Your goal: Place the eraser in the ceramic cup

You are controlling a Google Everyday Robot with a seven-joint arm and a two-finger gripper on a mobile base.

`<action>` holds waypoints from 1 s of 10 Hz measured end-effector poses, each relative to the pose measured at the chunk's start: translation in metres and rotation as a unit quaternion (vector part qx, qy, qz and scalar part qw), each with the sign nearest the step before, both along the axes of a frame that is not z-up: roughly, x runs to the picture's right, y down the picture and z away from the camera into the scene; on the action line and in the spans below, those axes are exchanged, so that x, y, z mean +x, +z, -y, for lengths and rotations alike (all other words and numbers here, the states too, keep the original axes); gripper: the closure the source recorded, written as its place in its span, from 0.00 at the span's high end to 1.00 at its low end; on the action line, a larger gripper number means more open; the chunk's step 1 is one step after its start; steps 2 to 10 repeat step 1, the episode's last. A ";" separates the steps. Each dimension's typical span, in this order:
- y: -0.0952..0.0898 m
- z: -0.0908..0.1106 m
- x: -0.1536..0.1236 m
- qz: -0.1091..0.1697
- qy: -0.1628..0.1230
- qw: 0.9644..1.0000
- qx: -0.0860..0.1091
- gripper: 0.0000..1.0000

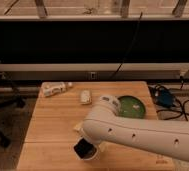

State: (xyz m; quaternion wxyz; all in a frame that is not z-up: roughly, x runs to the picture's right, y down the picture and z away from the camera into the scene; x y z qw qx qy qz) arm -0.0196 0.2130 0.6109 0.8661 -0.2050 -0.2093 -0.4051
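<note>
My gripper [83, 149] is the dark end of the big white arm [138, 135], well above the front of the wooden table [48, 125]. A small white round rim [91, 156], seemingly the ceramic cup, shows right under it and is mostly hidden by it. I cannot tell if the gripper holds anything. A small whitish block [85, 96], possibly the eraser, lies at the back middle of the table, far from the gripper.
A round green dish [131, 106] sits at the back right, partly behind the arm. A white bottle lies at the back left. A blue object with cables [164, 97] sits off the right edge. An office chair base [0, 117] stands left.
</note>
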 end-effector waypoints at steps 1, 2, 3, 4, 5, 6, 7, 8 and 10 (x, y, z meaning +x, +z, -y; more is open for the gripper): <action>0.001 0.000 -0.001 0.001 -0.001 1.000 -0.001 0.80; 0.001 0.000 -0.001 0.001 -0.001 1.000 -0.001 0.80; 0.001 0.000 -0.001 0.001 -0.001 1.000 -0.001 0.80; 0.001 0.000 -0.001 0.001 -0.001 1.000 -0.001 0.80; 0.001 0.000 -0.001 0.001 -0.001 1.000 -0.001 0.80; 0.001 0.000 -0.001 0.001 -0.001 1.000 -0.001 0.80; 0.001 0.000 -0.001 0.001 -0.001 1.000 -0.001 0.80; 0.001 0.000 -0.001 0.001 -0.001 1.000 -0.001 0.80; 0.001 0.000 -0.001 0.001 -0.001 1.000 -0.001 0.80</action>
